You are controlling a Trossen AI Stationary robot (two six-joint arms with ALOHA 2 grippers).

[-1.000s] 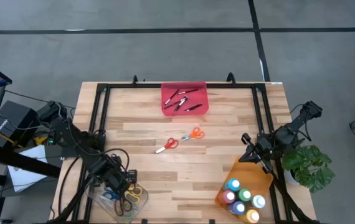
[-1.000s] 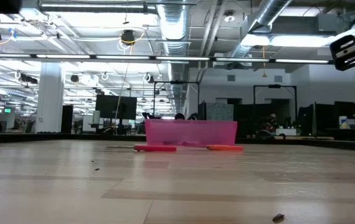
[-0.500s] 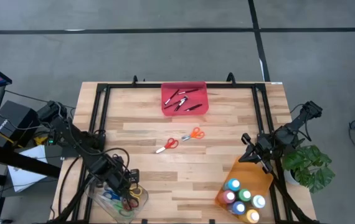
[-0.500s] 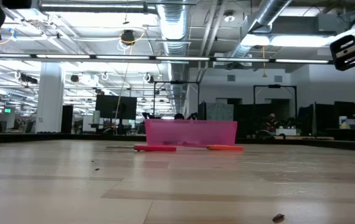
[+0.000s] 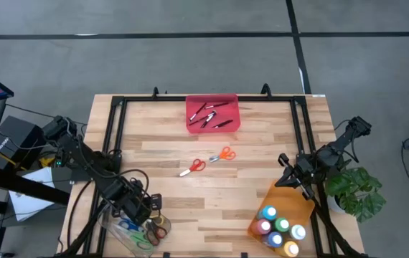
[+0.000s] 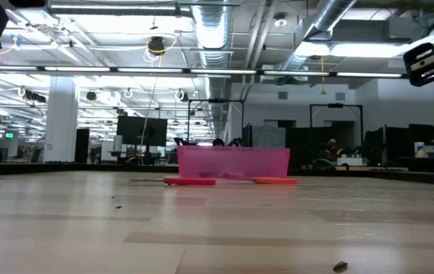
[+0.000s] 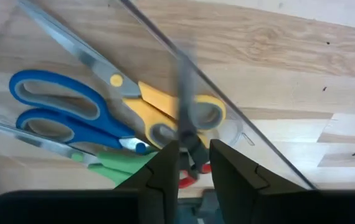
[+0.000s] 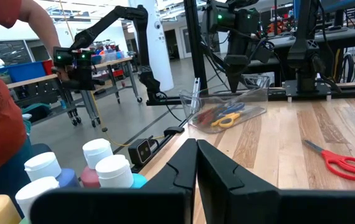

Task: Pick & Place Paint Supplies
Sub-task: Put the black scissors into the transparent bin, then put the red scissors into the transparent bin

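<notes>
Left gripper: my left gripper hangs over the clear tray at the near left corner of the worktop. In the left wrist view its fingers stand a narrow gap apart above the pile, and I see a pair of red-handled scissors pinched between them.

Tray contents: blue-handled scissors, yellow-handled scissors and green-handled scissors lie stacked in the tray; a bit of red handle shows right under the fingertips.

Right gripper: my right gripper waits with its fingers closed and empty, just beside the orange tray holding the paint bottles.

Next things: the red scissors and the orange scissors lie loose mid-worktop, side by side but apart.

Direction from left gripper: they lie farther out across the worktop and toward the right arm's side.

Long axis: both pairs run aslant, handles pointing up toward the red tray with its dark brushes.

Nearer arm: I judge the red pair slightly closer to my left gripper; the orange pair sits about midway, perhaps a shade nearer the right.

What the move turns on: I would need to turn the wrist so the fingers close across that slant, not along it.
</notes>
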